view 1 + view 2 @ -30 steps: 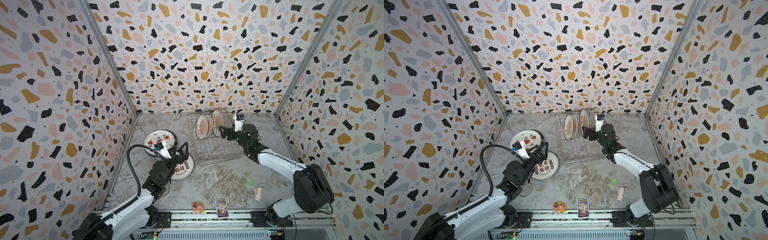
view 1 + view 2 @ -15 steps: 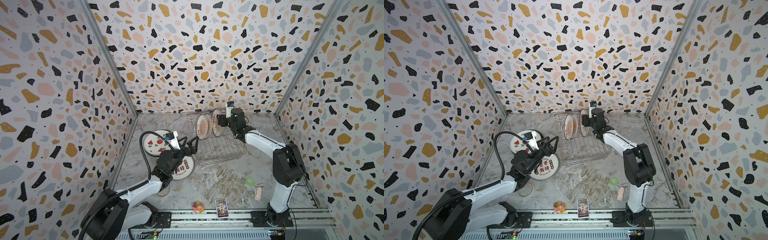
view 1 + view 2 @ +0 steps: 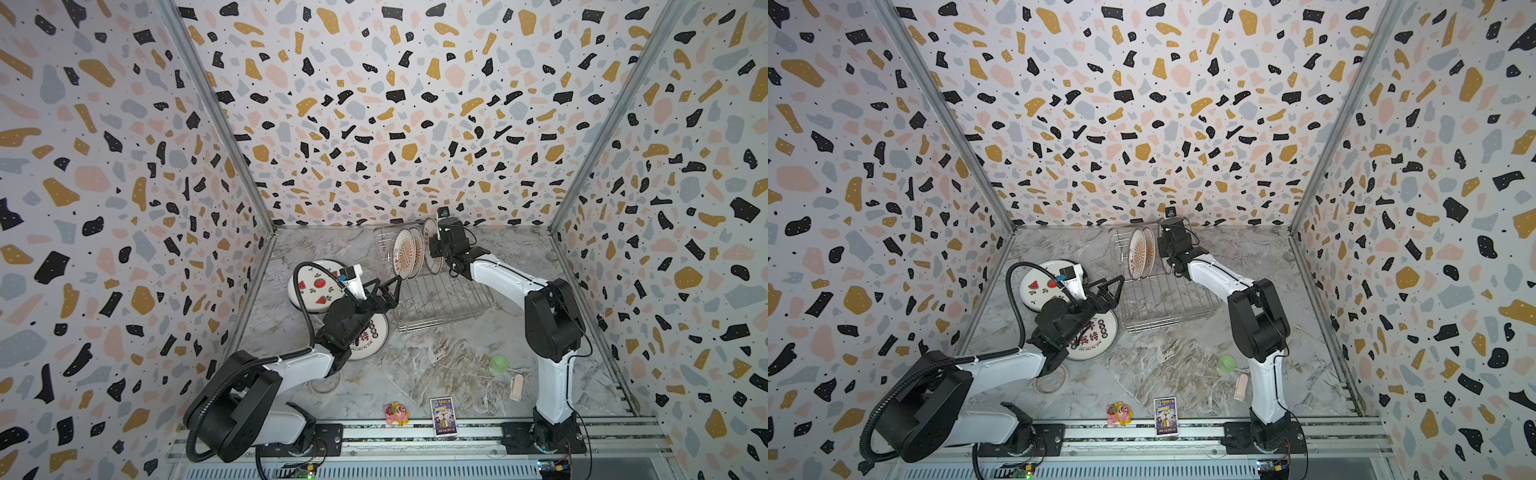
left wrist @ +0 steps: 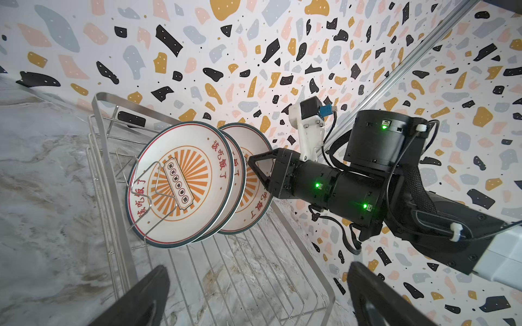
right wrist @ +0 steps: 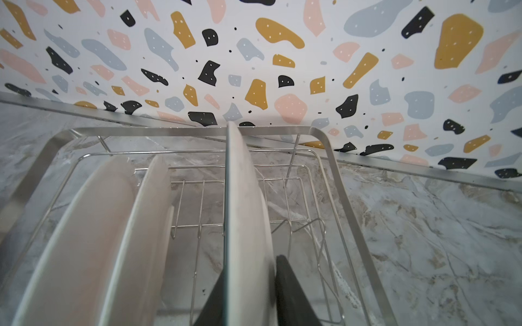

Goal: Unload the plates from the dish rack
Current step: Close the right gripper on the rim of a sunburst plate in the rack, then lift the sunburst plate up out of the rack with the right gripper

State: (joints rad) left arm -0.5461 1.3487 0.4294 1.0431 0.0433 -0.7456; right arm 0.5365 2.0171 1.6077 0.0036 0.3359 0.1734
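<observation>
Three plates (image 3: 405,254) are standing at the far end of the dish rack (image 3: 440,301). The right tool (image 5: 251,271), gaping a second ago, is now pinching the rim of the rightmost plate (image 5: 243,197), which looks ready for lifting out. The left tool (image 3: 388,286) is hovering wide open and empty beside the rack's left edge.

Both the left arm (image 3: 291,365) and the right arm (image 3: 503,272) pair glossy white link shells with black cylindrical joints. On the right wrist, small green lights (image 4: 317,185) glow, and a black mesh-sleeved cable (image 4: 418,189) is held by white zip ties. Its white camera bracket (image 4: 309,132) carries what looks like a blue connector. The jaws are black and triangular.
</observation>
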